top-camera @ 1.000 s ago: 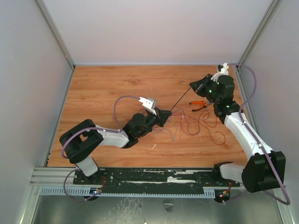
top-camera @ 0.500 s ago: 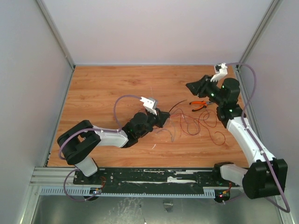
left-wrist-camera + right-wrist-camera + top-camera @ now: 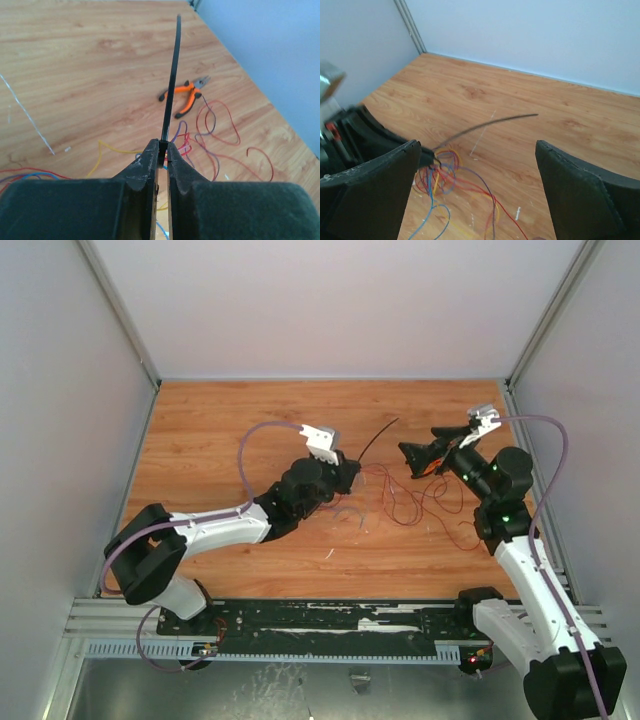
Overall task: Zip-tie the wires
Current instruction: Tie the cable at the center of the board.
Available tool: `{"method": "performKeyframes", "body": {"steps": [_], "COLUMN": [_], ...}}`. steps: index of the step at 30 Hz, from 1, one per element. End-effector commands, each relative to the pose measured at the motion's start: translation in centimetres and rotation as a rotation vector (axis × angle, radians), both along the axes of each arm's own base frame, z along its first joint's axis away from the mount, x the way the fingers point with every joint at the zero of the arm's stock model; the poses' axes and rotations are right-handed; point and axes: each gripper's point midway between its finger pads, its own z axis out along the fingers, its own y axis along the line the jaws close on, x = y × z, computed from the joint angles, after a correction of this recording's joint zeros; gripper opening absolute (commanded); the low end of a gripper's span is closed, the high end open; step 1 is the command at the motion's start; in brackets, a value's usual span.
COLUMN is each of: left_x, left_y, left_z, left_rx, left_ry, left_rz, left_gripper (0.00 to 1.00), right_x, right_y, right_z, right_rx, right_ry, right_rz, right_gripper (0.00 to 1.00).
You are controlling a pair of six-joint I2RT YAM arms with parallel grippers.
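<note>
The zip tie (image 3: 378,438) is a thin black strip, and my left gripper (image 3: 347,475) is shut on its near end. In the left wrist view the zip tie (image 3: 171,85) runs straight up from the pinching tips of the left gripper (image 3: 163,147). Its far end is free in the air. My right gripper (image 3: 415,460) stands wide open just right of the strip, touching nothing. Through the right gripper (image 3: 477,145) I see the zip tie (image 3: 485,125) curving above the wires (image 3: 445,175). The wires (image 3: 405,498) lie in loose red, purple, blue and yellow loops on the table between the arms.
Orange-handled pliers (image 3: 185,92) lie on the wooden table beyond the wires, partly under the right gripper in the top view. Grey walls (image 3: 80,390) close the table on the left, back and right.
The right gripper has let go of the zip tie's far end, opened wide and drawn back. The left arm has moved forward with the strip, whose free end now points up and away.
</note>
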Motion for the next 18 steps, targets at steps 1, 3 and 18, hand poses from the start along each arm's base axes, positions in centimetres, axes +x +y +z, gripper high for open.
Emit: {"method": "performKeyframes", "body": {"steps": [1,3,18], "left_x": [1.3,1.7,1.7], "left_y": [1.6,2.3,4.1], "left_z": [2.6,3.0,4.8], "left_rx": [0.032,0.042,0.056], "left_ry": [-0.003,0.007,0.025], "left_rz": [0.082,0.107,0.124], "left_gripper": [0.00,0.00,0.00], "right_x": [-0.8,-1.5,-3.6], "right_y": [-0.2,0.7,9.7], "right_z": [0.0,0.0,-4.1], "right_rx": [-0.058,-0.082,-0.363], "right_ry": [-0.091,-0.121,-0.340], "right_rz": [0.014,0.083,0.544], "right_gripper": [0.99,0.99,0.99]}}
